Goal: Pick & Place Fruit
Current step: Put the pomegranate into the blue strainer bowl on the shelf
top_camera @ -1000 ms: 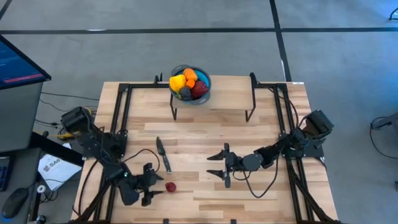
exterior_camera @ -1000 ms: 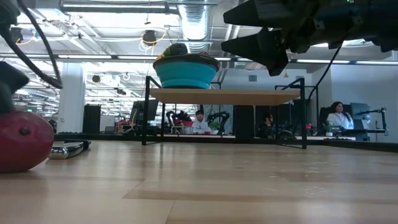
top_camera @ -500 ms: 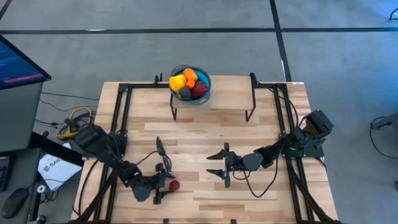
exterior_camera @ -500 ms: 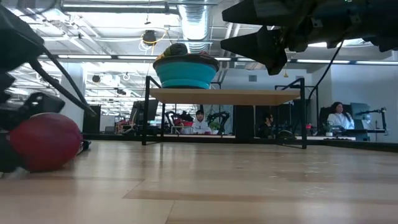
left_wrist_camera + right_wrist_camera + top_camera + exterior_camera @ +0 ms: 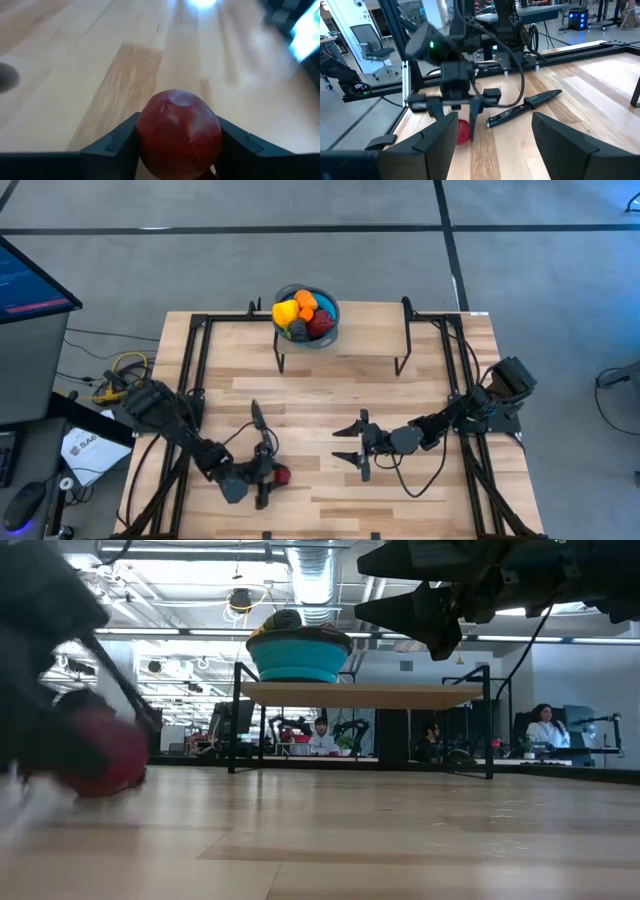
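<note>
A red fruit (image 5: pixel 283 476) lies near the table's near-left corner, between the fingers of my left gripper (image 5: pixel 273 477). It fills that gap in the left wrist view (image 5: pixel 179 135), and the low view shows it blurred (image 5: pixel 98 752). My right gripper (image 5: pixel 337 445) hangs open over the table's middle, right of the fruit, touching nothing. The blue bowl (image 5: pixel 325 330) sits on a raised shelf at the far edge. It holds yellow, orange, red and dark fruits (image 5: pixel 300 312). My left gripper pinches the red fruit between its two fingers (image 5: pixel 117 145), one on each flank (image 5: pixel 146 135). The fingers come nearly level from the table's left. In the low view the fruit seems just off the tabletop, but blur leaves this uncertain.
A black-handled knife (image 5: pixel 262 425) lies on the table just beyond the left gripper. The wooden shelf (image 5: pixel 350 345) stands on black legs at the far edge. Black frame rails run along the table's left and right sides. Bare wood lies between the two grippers.
My left gripper has moved toward the table's right until the red fruit sits between its fingers. The fruit has shifted a little to the right and now stands slightly higher in the low view.
</note>
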`<state>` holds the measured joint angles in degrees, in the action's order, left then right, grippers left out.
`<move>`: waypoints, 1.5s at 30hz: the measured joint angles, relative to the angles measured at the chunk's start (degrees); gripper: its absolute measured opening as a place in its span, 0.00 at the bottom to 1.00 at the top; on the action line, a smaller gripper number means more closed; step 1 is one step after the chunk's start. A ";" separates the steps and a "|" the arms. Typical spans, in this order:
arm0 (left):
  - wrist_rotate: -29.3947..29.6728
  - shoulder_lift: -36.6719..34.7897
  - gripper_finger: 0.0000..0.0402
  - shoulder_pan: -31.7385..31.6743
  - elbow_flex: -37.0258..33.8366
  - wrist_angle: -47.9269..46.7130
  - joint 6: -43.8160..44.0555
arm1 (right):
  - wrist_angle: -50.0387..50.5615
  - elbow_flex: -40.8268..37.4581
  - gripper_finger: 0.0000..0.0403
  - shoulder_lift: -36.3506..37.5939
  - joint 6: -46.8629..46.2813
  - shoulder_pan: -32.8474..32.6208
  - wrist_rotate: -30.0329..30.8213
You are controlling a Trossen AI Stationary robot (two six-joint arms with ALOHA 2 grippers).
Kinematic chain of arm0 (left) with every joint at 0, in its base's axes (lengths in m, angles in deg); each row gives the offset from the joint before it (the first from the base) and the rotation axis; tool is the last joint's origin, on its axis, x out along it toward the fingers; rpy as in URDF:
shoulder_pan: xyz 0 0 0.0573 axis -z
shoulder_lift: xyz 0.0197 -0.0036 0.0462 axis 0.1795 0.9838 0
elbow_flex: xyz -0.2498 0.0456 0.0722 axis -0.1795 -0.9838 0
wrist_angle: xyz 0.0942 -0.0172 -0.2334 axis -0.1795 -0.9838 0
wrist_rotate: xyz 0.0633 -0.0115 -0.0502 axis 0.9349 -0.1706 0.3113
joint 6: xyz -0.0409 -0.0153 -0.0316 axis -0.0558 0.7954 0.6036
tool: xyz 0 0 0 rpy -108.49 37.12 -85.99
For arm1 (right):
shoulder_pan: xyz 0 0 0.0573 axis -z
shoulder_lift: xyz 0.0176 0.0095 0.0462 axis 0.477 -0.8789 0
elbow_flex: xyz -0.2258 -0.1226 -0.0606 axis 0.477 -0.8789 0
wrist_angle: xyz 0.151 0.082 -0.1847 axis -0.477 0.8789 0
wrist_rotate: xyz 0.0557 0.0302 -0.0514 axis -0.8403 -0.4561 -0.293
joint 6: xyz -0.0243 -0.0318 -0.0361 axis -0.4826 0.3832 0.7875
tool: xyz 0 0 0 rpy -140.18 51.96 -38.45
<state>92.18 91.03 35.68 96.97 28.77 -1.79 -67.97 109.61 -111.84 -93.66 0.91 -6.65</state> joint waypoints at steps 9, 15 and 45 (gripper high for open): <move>-9.39 -21.04 0.46 -11.69 8.46 -15.03 -9.03 | -0.06 0.00 0.62 0.04 0.01 -0.01 -0.01; -11.18 -32.71 0.46 -27.50 23.41 -44.91 -16.76 | 0.10 0.00 0.62 0.04 0.01 -0.03 -0.04; -29.15 -26.66 0.58 -73.33 30.62 -36.46 -31.82 | 0.04 -0.01 0.62 0.02 -1.49 0.67 0.01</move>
<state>63.03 64.37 -37.66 127.60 -7.70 -33.61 -67.93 109.60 -111.82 -95.14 1.57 -6.64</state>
